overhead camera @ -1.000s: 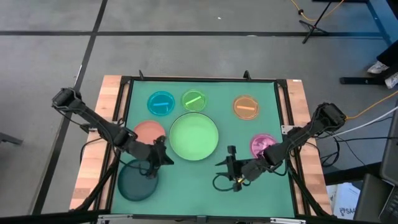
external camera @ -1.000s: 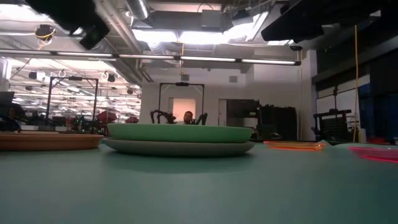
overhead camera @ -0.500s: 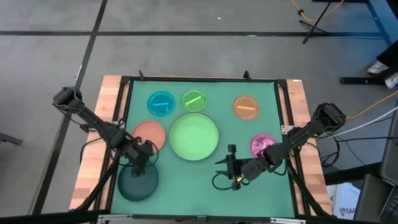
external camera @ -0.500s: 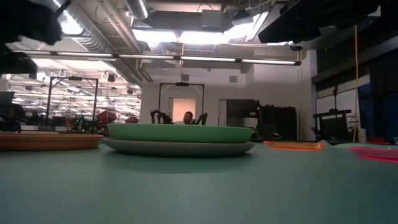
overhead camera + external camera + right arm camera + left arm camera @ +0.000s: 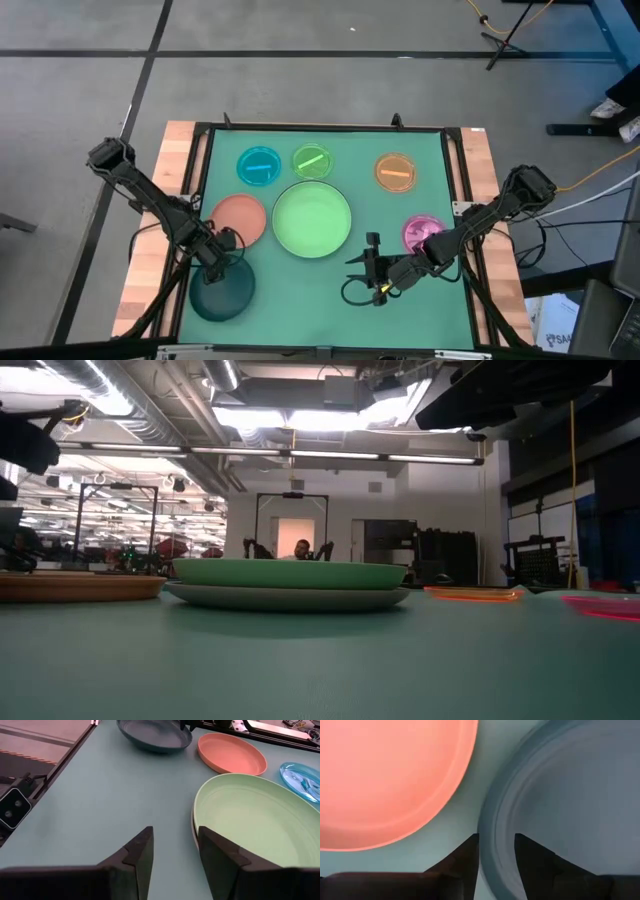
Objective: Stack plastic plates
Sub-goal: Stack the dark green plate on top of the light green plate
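Observation:
The light green plate (image 5: 312,219) lies stacked on the grey plate (image 5: 290,598) at mid-table. The salmon plate (image 5: 240,217) rests on the mat to its left, and the dark teal plate (image 5: 222,292) sits near the front left. Small blue (image 5: 259,165), green (image 5: 312,161), orange (image 5: 395,171) and pink (image 5: 422,232) plates lie apart on the mat. My left gripper (image 5: 496,837) points down, open, one finger on each side of the teal plate's far rim (image 5: 495,820). My right gripper (image 5: 172,837) hovers open over the mat beside the stack's near right rim.
A black frame (image 5: 200,160) borders the green mat, with wooden table strips (image 5: 160,230) outside it. Bare mat (image 5: 300,300) lies between the teal plate and my right gripper. A black cable (image 5: 352,293) loops from the right gripper above the mat.
My left gripper has gone toward the table's left edge and slightly toward the near edge, from beside the light green plate to the teal plate's far rim, and has tipped from pointing right to pointing down. The plates and my right arm have kept still.

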Robot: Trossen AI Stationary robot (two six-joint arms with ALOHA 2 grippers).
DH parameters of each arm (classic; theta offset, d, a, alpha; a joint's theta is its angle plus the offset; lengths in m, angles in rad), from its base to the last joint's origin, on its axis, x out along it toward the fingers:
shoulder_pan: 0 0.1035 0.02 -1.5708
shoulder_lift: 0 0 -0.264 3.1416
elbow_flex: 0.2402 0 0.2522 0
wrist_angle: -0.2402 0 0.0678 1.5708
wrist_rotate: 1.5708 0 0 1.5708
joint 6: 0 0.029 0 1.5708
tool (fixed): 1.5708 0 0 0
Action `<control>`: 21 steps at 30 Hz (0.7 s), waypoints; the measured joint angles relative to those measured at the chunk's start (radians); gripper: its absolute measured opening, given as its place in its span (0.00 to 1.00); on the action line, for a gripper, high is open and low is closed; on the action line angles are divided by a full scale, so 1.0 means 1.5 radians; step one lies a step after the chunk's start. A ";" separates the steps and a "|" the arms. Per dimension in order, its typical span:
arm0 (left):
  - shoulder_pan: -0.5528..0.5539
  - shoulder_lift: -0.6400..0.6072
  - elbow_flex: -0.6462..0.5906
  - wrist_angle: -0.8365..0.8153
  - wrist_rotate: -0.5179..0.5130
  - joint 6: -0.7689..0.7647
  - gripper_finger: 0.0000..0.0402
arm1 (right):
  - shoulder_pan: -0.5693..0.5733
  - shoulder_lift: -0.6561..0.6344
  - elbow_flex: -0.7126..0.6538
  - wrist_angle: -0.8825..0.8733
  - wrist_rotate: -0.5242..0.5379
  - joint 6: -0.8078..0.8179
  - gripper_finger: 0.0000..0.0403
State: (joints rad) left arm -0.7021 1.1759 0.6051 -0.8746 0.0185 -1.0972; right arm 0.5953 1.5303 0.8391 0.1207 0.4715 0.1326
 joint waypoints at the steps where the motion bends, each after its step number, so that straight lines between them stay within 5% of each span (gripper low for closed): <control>1: 0.000 0.000 -0.003 0.002 0.000 0.000 0.29 | 0.000 0.000 0.000 0.000 0.000 0.000 0.37; 21: 0.002 0.000 -0.010 -0.005 0.017 -0.042 0.29 | 0.000 0.000 0.000 0.002 0.000 -0.004 0.37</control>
State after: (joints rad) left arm -0.6987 1.1759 0.5900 -0.8825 0.0438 -1.1607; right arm 0.5953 1.5303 0.8387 0.1230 0.4717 0.1268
